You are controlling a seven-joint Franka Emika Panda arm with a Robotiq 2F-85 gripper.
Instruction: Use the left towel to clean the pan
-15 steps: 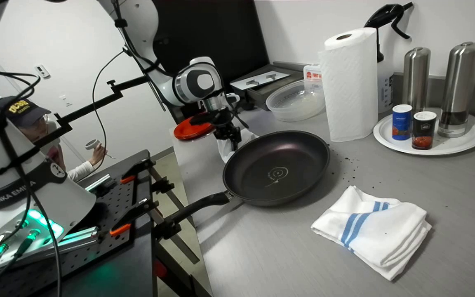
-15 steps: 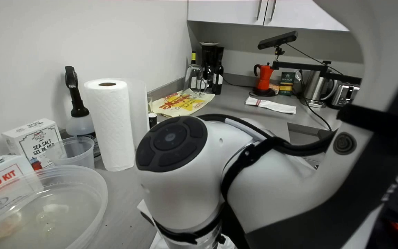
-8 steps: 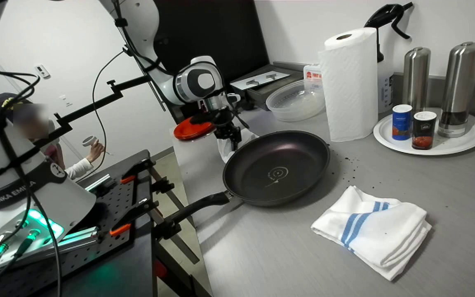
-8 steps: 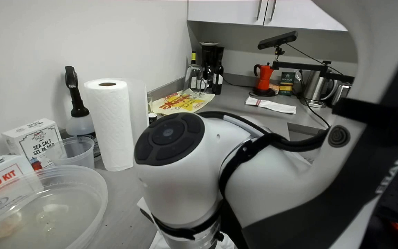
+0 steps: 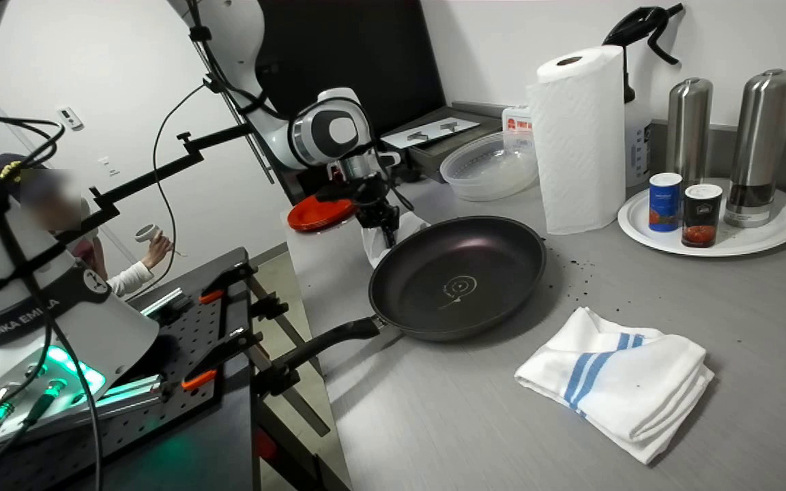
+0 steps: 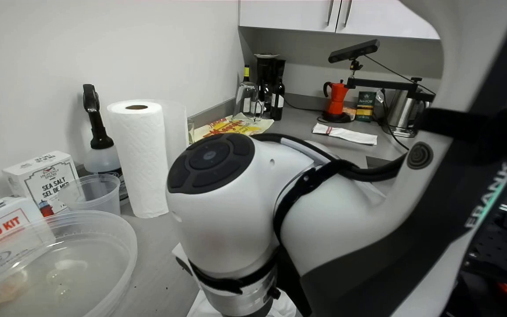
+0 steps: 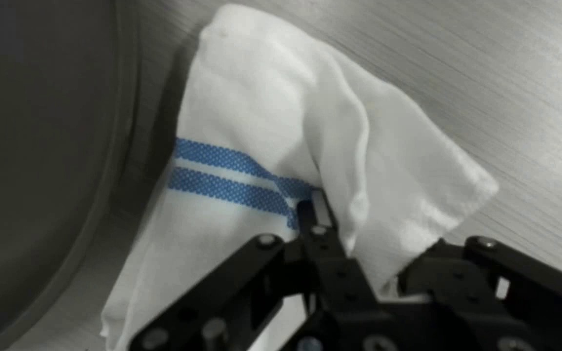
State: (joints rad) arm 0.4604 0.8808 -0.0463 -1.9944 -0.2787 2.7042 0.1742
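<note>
Claw (image 5: 388,236) points down, touching the left towel (image 7: 242,92).

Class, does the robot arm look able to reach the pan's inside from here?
Probably yes: the gripper is at the left towel beside the pan, which lies uncovered; only its rim seems to need clearing.
</note>
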